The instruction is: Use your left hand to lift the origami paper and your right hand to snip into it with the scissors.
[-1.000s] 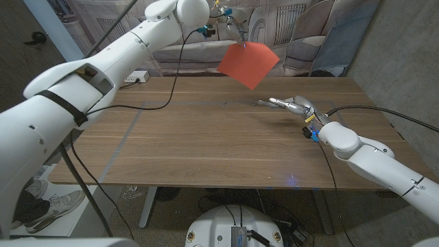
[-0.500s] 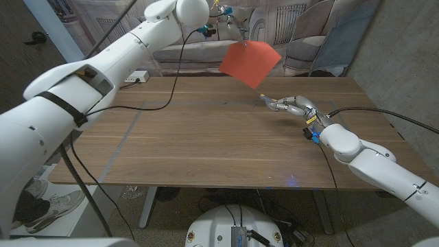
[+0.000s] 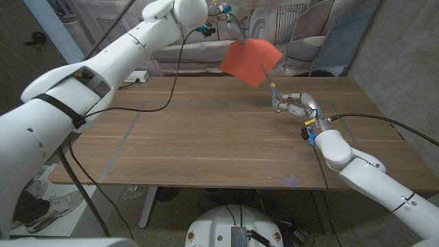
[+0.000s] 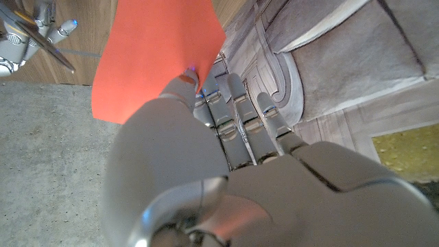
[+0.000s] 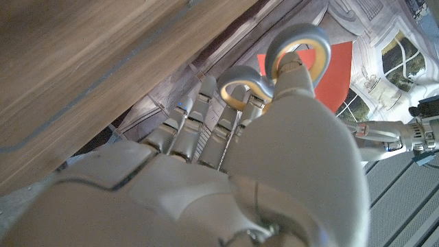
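We see the left hand (image 3: 232, 26) raised high over the far side of the wooden table (image 3: 206, 137), pinching the top corner of a square sheet of orange-red origami paper (image 3: 251, 61). The sheet hangs in the air, tilted so one corner points down, well clear of the tabletop. In the left wrist view the thumb and fingers (image 4: 195, 79) close on the paper's edge (image 4: 154, 55), the sheet spreading away from them.

The right hand (image 3: 296, 104) sits above the table's far right part, gripping a pair of metal scissors with silver loop handles (image 3: 272, 86). From the head view the blades point up toward the paper's lower edge, their tip overlapping or just at it; we cannot tell whether they touch. In the right wrist view the loops (image 5: 274, 65) sit over the closed fingers of that hand (image 5: 226, 171), with the orange-red sheet (image 5: 336, 75) behind them. Whether the blades are apart we cannot tell.

A black cable (image 3: 171, 82) trails across the table's left part from the left arm.
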Controlling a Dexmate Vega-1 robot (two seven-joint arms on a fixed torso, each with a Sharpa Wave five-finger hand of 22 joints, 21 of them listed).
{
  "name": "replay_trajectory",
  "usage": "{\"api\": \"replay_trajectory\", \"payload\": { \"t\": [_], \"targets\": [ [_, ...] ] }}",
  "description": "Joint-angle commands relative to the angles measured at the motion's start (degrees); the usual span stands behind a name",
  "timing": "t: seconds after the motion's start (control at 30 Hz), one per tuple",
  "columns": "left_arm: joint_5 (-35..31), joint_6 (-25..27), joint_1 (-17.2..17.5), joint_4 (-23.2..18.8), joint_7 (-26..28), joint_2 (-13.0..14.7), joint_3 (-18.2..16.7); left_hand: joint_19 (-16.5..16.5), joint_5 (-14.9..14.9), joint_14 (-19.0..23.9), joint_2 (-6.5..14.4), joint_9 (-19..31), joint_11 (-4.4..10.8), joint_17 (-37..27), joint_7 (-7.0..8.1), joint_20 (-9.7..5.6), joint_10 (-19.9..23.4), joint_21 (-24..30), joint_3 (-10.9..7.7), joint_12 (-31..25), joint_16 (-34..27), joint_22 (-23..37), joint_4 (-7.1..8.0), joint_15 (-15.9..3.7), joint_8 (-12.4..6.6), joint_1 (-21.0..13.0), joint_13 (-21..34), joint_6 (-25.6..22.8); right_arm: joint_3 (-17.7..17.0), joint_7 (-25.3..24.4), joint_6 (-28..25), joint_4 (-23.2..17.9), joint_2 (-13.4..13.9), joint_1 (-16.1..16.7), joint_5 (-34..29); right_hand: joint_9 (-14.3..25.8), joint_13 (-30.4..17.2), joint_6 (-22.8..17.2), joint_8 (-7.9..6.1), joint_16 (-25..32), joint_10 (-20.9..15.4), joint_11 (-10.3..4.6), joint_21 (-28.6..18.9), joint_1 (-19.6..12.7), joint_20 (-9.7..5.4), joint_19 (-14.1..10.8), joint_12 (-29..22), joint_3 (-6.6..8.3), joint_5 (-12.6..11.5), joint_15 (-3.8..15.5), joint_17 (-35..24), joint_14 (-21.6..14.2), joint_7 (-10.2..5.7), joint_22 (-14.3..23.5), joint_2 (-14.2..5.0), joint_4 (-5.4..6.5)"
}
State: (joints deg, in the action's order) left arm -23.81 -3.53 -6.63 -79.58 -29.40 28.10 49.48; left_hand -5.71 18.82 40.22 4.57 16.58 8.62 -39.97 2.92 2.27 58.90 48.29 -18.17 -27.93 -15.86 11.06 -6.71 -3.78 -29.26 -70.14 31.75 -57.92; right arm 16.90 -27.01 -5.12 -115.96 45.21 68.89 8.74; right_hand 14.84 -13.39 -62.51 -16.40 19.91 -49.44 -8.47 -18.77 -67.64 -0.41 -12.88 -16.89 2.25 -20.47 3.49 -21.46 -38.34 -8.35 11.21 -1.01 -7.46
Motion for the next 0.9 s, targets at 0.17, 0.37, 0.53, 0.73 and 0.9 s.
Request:
{"api": "replay_trajectory", "payload": {
  "t": [0.17, 0.37, 0.53, 0.73, 0.9],
  "targets": [
    [0.0, 0.1, 0.8, -2.5, -0.6, 1.2, -0.6, -0.1, -0.3, 0.4, 1.7, 2.7, 2.46, -0.4, -1.54, 0.46, 2.1, -0.1, 0.10, 0.1, 0.6, 0.1, -0.14, -9.93, -0.27, -1.7, 0.2, -1.3, 0.6, 2.1, -2.1, -0.8, -2.1, -0.9, -0.5, 0.4, 0.3, -10.6, -4.51, 4.4, -13.7, -2.78, 0.3, -2.5, -1.28, 0.0, -3.5, -2.88, 1.7, 10.29, -5.8, -7.2, -0.51, 1.0, -1.50, 0.34],
    [0.3, -0.6, 0.9, -2.2, -0.8, 1.0, -0.7, -0.1, -0.4, 0.4, 1.7, 2.7, 2.47, -0.5, -1.41, 0.51, 2.1, -0.2, 0.18, 0.1, 0.8, 0.1, -0.13, -9.96, -0.27, -1.8, 0.4, -1.5, 4.8, 8.9, -4.8, 2.1, -2.3, -5.7, 2.2, 0.8, 0.3, -10.3, -4.59, 4.2, -14.0, -2.84, 0.4, -2.9, -1.74, 0.4, -3.6, -3.21, 1.9, 10.27, -6.4, -6.9, -0.51, 1.1, -1.61, 0.35],
    [-0.3, -0.7, 1.1, -2.5, -0.8, 1.2, -0.5, -0.2, -0.5, 0.5, 1.7, 2.7, 2.46, -0.6, -1.39, 0.47, 2.1, -0.2, 0.21, 0.2, 0.9, 0.1, -0.11, -9.96, -0.26, -1.8, 0.3, -1.6, 5.8, 10.1, -2.7, 3.7, -2.3, -7.5, 2.1, 1.1, 0.3, -10.3, -4.66, 4.1, -14.0, -2.85, 0.4, -3.1, -1.98, 0.6, -3.5, -3.39, 1.9, 10.27, -6.7, -6.7, -0.43, 1.2, -1.81, 0.40],
    [-0.3, -0.8, 1.2, -2.7, -0.8, 1.5, -0.9, -0.1, -0.6, 0.6, 1.7, 2.8, 2.44, -0.7, -1.51, 0.52, 2.3, -0.2, 0.28, 0.2, 1.1, 0.1, -0.11, -9.96, -0.13, -1.9, 0.4, -1.3, 5.1, 10.6, -2.0, 3.4, -1.0, -7.3, 2.5, 1.3, 0.2, -10.4, -4.71, 3.9, -14.2, -2.84, 0.4, -3.5, -2.19, 0.8, -3.6, -3.70, 1.9, 10.28, -7.2, -6.4, -0.36, 1.3, -2.08, 0.42],
    [-0.3, -1.0, 0.9, -2.9, -1.4, 1.9, -1.1, -0.1, -0.6, 0.6, 1.8, 2.8, 2.46, -0.8, -1.55, 0.55, 2.2, -0.3, 0.33, 0.2, 1.3, 0.1, -0.11, -9.97, -0.11, -1.9, 0.5, -1.3, 4.0, 9.9, -3.4, 3.0, -0.4, -5.7, 3.9, 1.4, 0.2, -10.5, -4.71, 3.9, -14.3, -2.85, 0.3, -3.7, -2.27, 0.7, -3.7, -3.99, 2.0, 10.28, -7.6, -6.3, -0.34, 1.4, -2.18, 0.47]
  ]
}}
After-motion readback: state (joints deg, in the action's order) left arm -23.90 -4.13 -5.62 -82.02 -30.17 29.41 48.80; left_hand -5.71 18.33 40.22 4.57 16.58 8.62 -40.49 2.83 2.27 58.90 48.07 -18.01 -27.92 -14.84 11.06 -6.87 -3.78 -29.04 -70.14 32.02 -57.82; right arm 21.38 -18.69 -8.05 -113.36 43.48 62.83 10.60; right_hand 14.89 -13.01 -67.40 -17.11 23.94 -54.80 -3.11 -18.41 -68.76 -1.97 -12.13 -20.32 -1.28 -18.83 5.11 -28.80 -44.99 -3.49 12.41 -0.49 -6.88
